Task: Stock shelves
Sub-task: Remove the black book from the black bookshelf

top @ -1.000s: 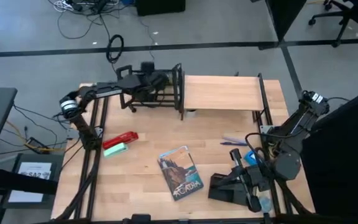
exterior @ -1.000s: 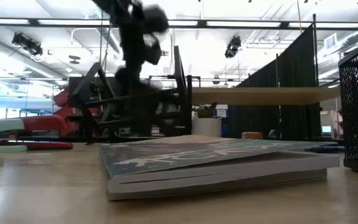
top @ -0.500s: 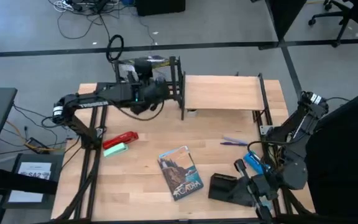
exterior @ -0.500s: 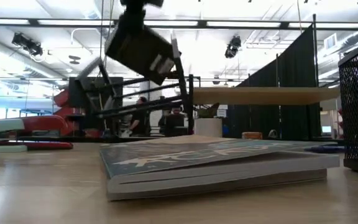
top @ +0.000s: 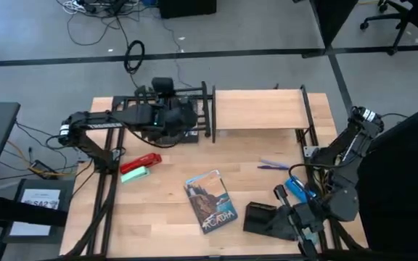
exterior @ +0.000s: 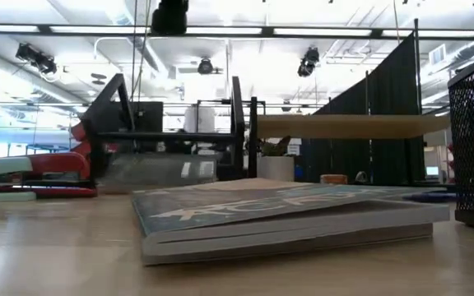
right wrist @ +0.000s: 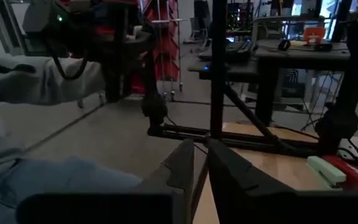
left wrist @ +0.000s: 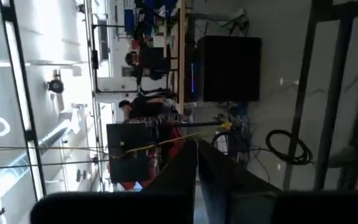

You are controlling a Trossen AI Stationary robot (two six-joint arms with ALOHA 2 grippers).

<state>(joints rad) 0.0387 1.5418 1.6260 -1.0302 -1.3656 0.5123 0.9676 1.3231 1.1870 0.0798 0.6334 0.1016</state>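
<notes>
High view: black tube-frame rack (top: 183,116) stands at bench (top: 158,210) far edge, touching wood-top shelf (top: 258,109); left end effector (top: 174,116) over rack, grip state unclear. Right wrist view: right end effector (right wrist: 199,163) clenched, empty.

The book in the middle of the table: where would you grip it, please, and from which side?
Probably by the edge facing the table's front, coming in low from that side. The book lies flat, cover up, on the table, so a straight-down pinch meets only the broad cover. The low view shows that edge thick and unobstructed, so one finger could wedge under it and one press on top.
</notes>
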